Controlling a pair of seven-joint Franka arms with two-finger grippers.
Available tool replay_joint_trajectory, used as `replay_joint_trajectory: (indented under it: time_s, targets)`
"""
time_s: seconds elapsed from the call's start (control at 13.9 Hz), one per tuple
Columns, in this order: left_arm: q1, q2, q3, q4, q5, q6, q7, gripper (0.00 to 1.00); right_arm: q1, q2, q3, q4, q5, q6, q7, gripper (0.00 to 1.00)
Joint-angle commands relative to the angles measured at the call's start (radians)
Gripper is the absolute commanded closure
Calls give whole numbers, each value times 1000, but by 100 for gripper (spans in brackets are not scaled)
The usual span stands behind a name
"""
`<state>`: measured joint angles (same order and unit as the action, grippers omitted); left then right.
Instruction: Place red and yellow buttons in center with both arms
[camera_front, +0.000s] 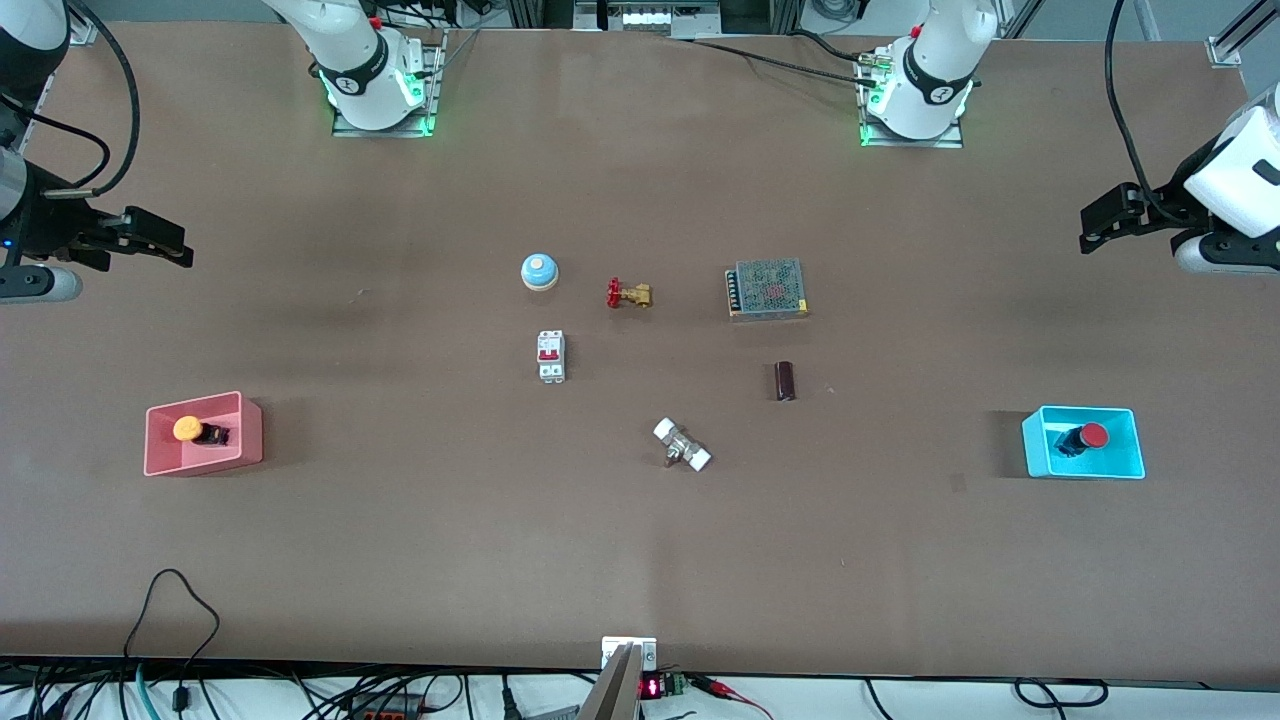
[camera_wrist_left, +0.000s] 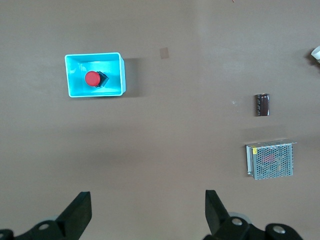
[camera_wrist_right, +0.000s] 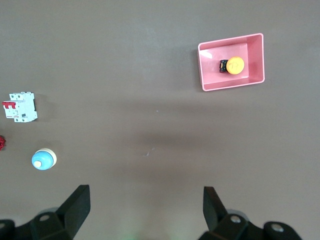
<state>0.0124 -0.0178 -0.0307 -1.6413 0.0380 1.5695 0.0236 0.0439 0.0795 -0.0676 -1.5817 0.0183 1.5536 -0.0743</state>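
Observation:
The yellow button (camera_front: 189, 429) lies on its side in a pink bin (camera_front: 250, 440) toward the right arm's end of the table; the right wrist view also shows it (camera_wrist_right: 233, 65). The red button (camera_front: 1088, 437) lies in a cyan bin (camera_front: 1125, 465) toward the left arm's end and shows in the left wrist view (camera_wrist_left: 93, 78). My right gripper (camera_front: 180, 250) is open and empty, up over bare table, apart from the pink bin; its fingers are spread (camera_wrist_right: 145, 190). My left gripper (camera_front: 1090, 228) (camera_wrist_left: 147, 195) is open and empty over bare table, apart from the cyan bin. The center tabletop (camera_front: 660, 370) is brown and holds several objects.
Around the center lie a blue dome with a white base (camera_front: 539, 271), a brass valve with a red handle (camera_front: 628, 294), a white circuit breaker (camera_front: 551, 356), a mesh power supply (camera_front: 767, 289), a dark cylinder (camera_front: 785, 381) and a white-capped fitting (camera_front: 682, 445).

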Motion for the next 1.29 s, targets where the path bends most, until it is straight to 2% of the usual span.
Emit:
replay_joint_trajectory:
  time_s: [0.0, 0.43, 0.58, 0.79, 1.01, 1.22]
  targets:
    - [6, 13, -3, 29, 6, -19, 13, 0, -2, -24, 6, -21, -1, 5, 13, 0]
    - [6, 15, -2, 29, 6, -20, 10, 0, -5, -21, 6, -23, -1, 11, -1, 0]
    - [6, 21, -2, 31, 8, -37, 6, 0, -10, -20, 6, -55, 2, 26, -1, 0]
    - [6, 53, 0, 52, 8, -42, 4, 0, -45, -14, 6, -147, 0, 133, -51, 0]
    - [20, 133, 8, 112, 19, -42, 15, 0, -105, 20, 0, -247, -6, 363, -237, 0]
    - [99, 243, 8, 115, 29, 7, 19, 0, -140, 103, -3, -251, -34, 488, -411, 0]
